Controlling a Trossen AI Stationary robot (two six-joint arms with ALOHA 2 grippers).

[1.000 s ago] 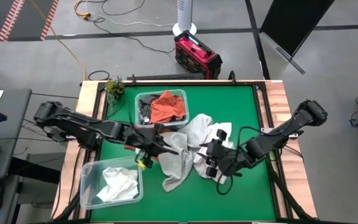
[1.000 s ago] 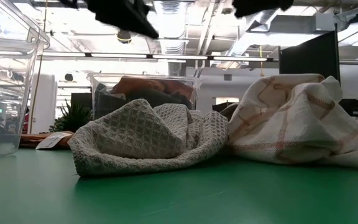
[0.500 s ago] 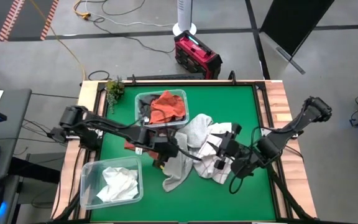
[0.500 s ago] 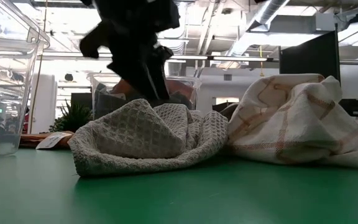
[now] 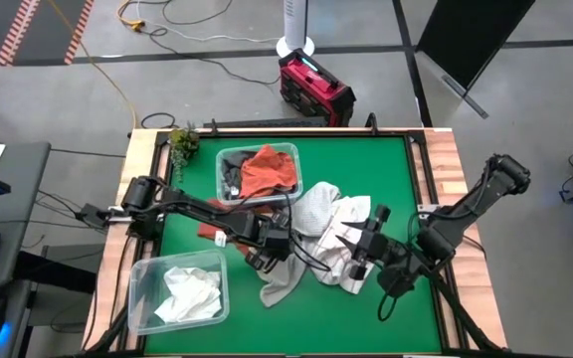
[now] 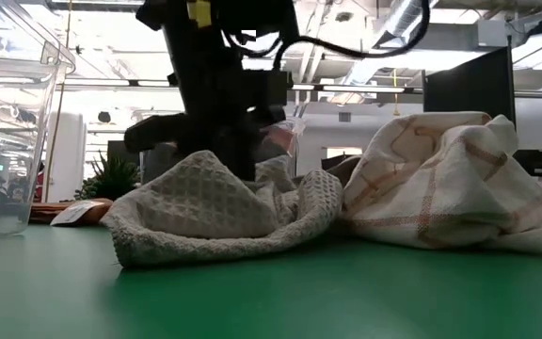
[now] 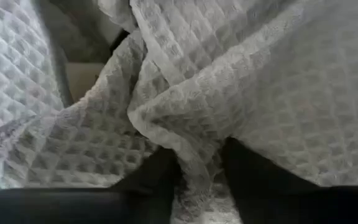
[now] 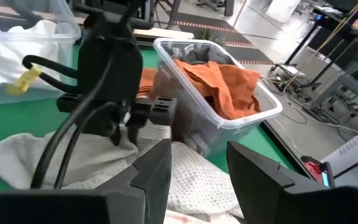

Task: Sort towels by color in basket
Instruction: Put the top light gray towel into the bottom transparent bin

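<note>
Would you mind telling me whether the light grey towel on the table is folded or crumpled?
Crumpled: the light grey towel lies bunched in loose folds on the table.

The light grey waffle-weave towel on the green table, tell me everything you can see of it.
The light grey waffle-weave towel is a soft, crumpled cloth with a raised square texture, heaped on the green table beside the white red-gridded towel. The left gripper pinches a fold of it between its dark fingers.

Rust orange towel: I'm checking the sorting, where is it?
In the high view, the rust orange towel lies in the clear bin at the table's far middle, beside a dark grey towel.
</note>
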